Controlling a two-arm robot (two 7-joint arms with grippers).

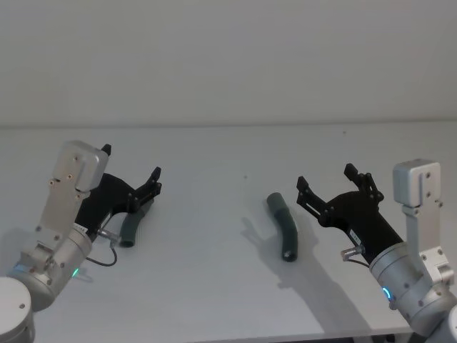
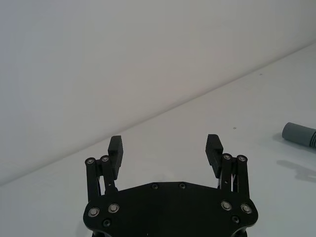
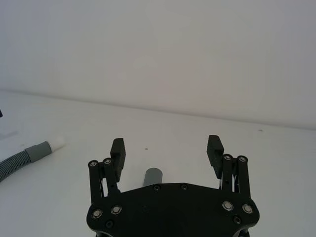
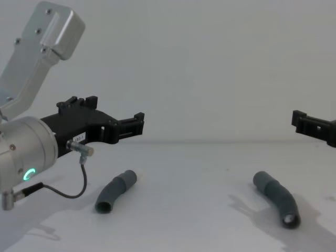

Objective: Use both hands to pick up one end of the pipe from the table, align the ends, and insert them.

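Left claw [image 1: 132,163]: fingers apart, empty, hovering over left pipe piece [image 1: 132,229] on table [image 1: 214,286]. Right claw [image 1: 325,176]: fingers apart, empty, raised just right of right pipe piece [image 1: 284,225]. Pieces lie flat, well apart; left one shows white tip [image 3: 58,142].

A plain pale grey wall [image 1: 228,57] stands at 12 o'clock, unbroken from side to side. A matte white desk [image 1: 200,286] spreads from its foot toward 6 o'clock. Soft light leaves faint shadows on the desk.
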